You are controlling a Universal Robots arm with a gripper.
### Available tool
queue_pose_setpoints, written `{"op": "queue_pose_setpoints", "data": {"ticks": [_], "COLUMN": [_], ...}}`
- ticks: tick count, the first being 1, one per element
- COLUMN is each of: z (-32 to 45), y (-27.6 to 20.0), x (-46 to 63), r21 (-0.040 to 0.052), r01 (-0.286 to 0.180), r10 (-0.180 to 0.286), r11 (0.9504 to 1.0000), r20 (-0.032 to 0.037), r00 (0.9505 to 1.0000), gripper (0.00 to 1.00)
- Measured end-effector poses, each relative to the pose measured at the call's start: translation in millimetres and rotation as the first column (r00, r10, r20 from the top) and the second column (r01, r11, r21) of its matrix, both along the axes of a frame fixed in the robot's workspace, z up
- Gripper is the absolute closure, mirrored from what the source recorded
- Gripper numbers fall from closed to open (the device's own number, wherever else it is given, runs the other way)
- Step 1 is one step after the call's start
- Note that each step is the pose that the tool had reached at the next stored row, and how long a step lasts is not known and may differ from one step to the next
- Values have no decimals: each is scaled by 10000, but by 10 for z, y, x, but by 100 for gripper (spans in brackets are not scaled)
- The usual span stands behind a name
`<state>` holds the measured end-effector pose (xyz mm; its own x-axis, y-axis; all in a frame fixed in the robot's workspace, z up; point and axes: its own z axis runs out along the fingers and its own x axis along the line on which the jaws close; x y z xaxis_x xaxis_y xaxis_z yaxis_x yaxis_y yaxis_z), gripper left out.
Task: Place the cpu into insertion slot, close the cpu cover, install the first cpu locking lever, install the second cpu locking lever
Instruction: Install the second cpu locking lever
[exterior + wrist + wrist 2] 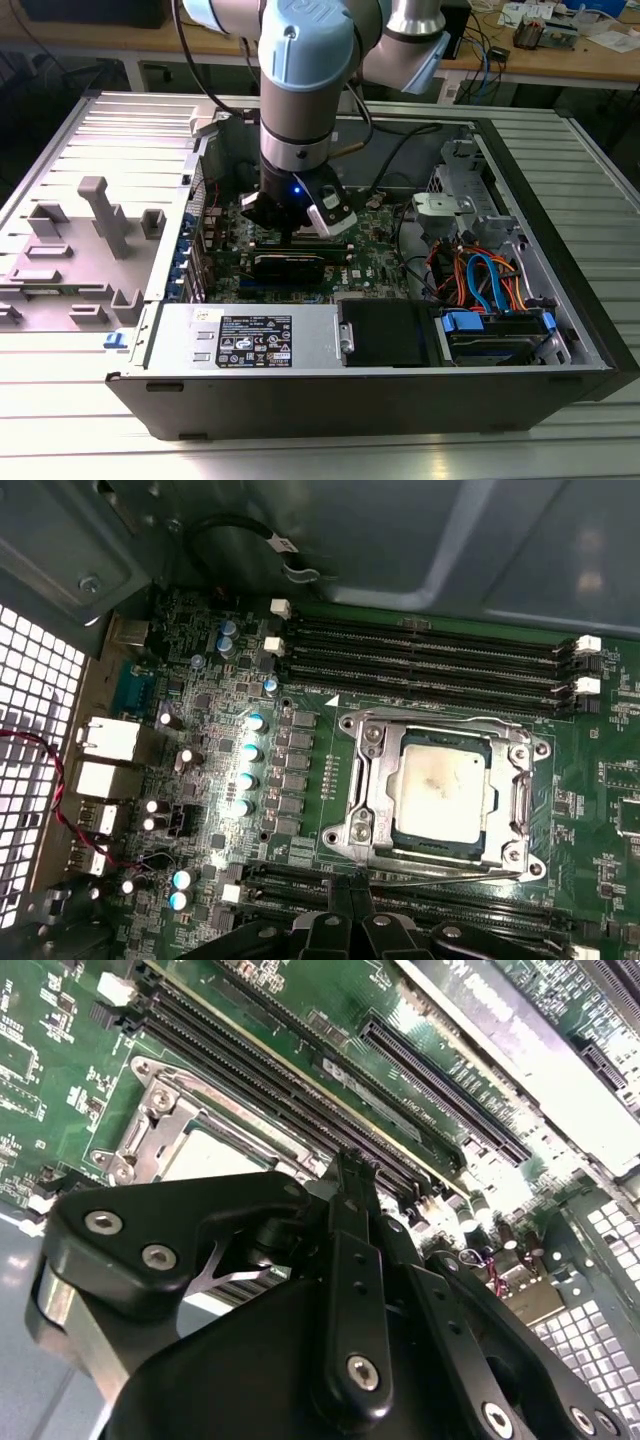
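The arm reaches down into the open computer case, which lies on its side on a ribbed metal table, and its black claw hangs low over the green motherboard. In the first wrist view the cpu already sits flat in the insertion slot, its dull silver top smudged, and the cpu cover lies closed around it, framing the chip through its window. A thin wire lever runs along the socket edge nearest the claw, whose finger tips meet in a narrow point just beside that edge, holding nothing that I can see. Long black memory slots lie on both sides of the socket.
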<state>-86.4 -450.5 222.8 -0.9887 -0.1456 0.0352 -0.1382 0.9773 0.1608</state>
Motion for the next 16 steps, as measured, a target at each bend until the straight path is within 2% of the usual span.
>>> {"op": "queue_pose_setpoints", "data": {"ticks": [1,6,9,12,16], "z": [-2,-51,-107,-125,-148], "y": [0,0,0,6,20], "x": [0,-8,-25,-31,-49], "r21": [26,290,344,402,407], "r01": [-4,-40,-68,-72,-69], "r10": [4,40,68,73,71], "r11": [10000,9996,9994,9992,9991], "r20": [-1,0,-12,-24,-43], "r00": [10000,10000,10000,10000,10000], "gripper": [89,89,89,89,89]}}
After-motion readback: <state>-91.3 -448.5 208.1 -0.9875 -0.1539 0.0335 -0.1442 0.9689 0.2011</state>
